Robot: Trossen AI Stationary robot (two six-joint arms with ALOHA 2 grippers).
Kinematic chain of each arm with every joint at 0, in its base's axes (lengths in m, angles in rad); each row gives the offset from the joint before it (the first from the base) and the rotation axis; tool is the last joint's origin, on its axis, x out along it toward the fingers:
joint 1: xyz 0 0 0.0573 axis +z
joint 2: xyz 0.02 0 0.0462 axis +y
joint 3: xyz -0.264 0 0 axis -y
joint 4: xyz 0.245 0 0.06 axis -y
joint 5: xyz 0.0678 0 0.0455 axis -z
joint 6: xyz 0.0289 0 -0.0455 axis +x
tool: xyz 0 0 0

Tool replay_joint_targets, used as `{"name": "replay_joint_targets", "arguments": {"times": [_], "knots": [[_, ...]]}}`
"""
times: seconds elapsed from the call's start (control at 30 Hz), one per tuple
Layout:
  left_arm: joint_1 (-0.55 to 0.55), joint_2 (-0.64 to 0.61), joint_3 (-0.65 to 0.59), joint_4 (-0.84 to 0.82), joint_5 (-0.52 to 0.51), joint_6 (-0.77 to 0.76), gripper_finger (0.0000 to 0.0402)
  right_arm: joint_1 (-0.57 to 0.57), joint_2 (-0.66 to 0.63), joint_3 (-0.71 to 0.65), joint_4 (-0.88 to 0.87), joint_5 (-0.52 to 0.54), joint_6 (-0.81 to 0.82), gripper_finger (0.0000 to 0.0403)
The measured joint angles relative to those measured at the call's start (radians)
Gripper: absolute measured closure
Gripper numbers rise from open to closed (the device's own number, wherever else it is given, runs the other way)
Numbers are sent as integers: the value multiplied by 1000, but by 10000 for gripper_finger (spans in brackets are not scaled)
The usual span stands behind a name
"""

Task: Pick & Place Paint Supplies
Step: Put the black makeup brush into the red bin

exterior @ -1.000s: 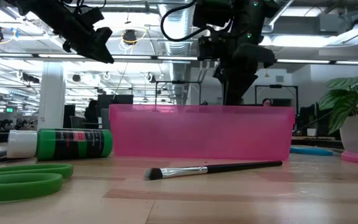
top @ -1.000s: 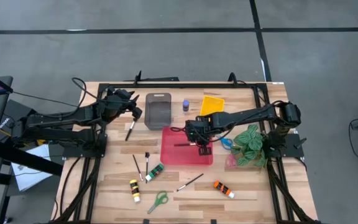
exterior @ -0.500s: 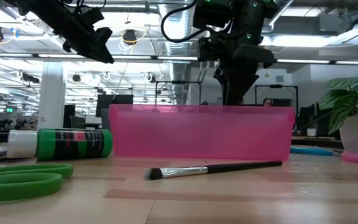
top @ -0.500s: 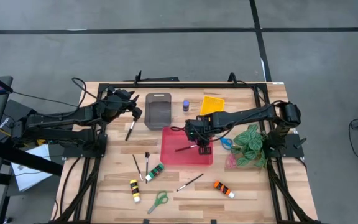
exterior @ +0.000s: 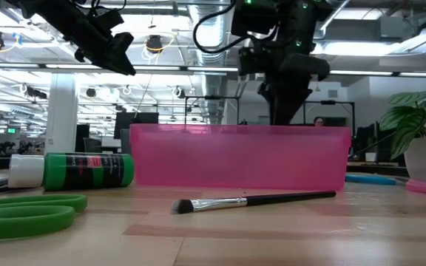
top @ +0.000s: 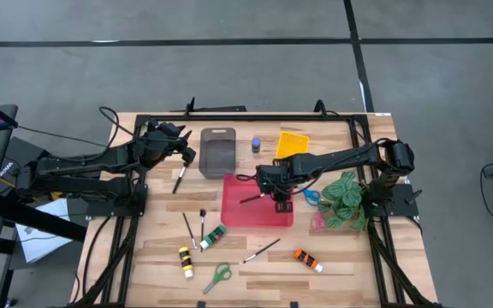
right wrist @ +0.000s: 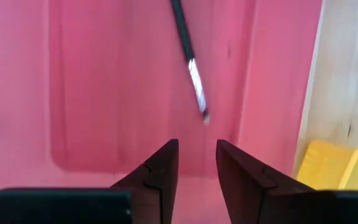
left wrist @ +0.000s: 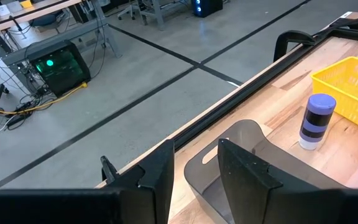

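Over the red tray [top: 234,214], the right gripper [top: 277,198] hangs with its fingers [right wrist: 157,169] slightly parted and nothing between them; a paintbrush [top: 251,198] lies loose on the tray floor just ahead of them, so that one item looks delivered. At the table's left rear the left gripper [top: 181,154] waits beside the grey tray [top: 218,151], its fingers [left wrist: 160,176] a little apart and gripping nothing. By my reading the job is at an early stage: most supplies lie on the bare wood. Near the front edge sit a green tube [top: 212,238], a yellow tube [top: 185,261], an orange tube [top: 307,259], green scissors [top: 218,276] and a brush [top: 262,251], with two more brushes [top: 193,228] beside the green tube. Another brush [top: 178,180] lies near the left gripper, a purple bottle [top: 256,145] stands between the grey tray and the yellow tray [top: 292,142], and blue scissors [top: 311,198] rest by the plant [top: 346,199].
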Motion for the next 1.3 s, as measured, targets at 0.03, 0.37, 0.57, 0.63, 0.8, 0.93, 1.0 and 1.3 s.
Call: {"name": "replay_joint_targets", "arguments": {"times": [0.03, 0.37, 0.57, 0.63, 0.8, 0.93, 1.0, 1.3], "knots": [[0, 0, 0, 0, 0, 0, 284, -1, -7, -1, -27, 14, 15, 301], [-1, 0, 0, -13, 0, 0, 284, 46, -286, -113, -62, 446, 259, 305], [-1, 0, 0, -23, 0, 0, 284, 117, -571, -312, 184, 595, 152, 305], [-1, 0, 0, -23, 0, 0, 284, 126, -670, -388, 280, 601, 97, 305], [-1, 0, 0, -23, 0, -7, 284, 118, -928, -599, 577, 562, -52, 305], [-1, 0, 0, -19, 0, -8, 284, 96, -1108, -757, 727, 402, -56, 305], [-1, 0, 0, -18, 0, -8, 284, 92, -1177, -822, 767, 379, -27, 305], [-1, 0, 0, -7, 0, -8, 284, 88, -1344, -935, 793, 377, -38, 305]]}}
